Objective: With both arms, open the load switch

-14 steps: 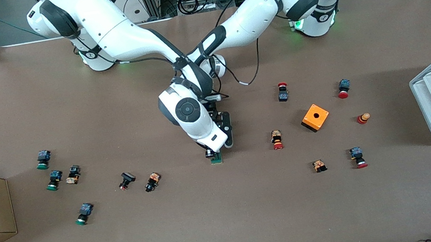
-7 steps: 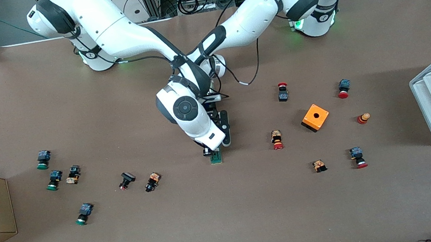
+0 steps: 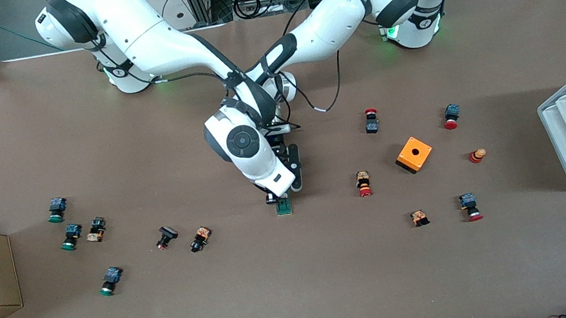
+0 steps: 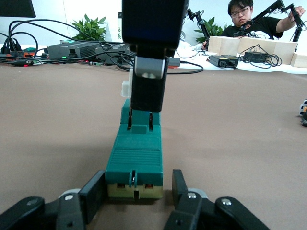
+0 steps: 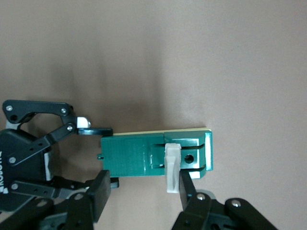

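While both arms meet at mid-bench, the load switch (image 3: 284, 207) lies flat on the brown bench (image 3: 298, 286), roughly centred between the two ends, nearer the front camera than both hands.

Left hand (image 4: 135, 189): low at the bench, fingers (image 4: 92, 189) part open on either side of the switch's end, not gripping the green body.

Right hand (image 5: 144, 189): directly over the switch, pointing down. One finger (image 5: 188, 184) is touching the white slider (image 5: 171, 167); the other finger is beside the green body. Jaws part open; can't tell if it truly clamps the slider.

Orange cube (image 3: 414, 154) is toward the left arm's end, well apart from the switch. Push buttons (image 3: 199, 239) are scattered on both sides of the switch.
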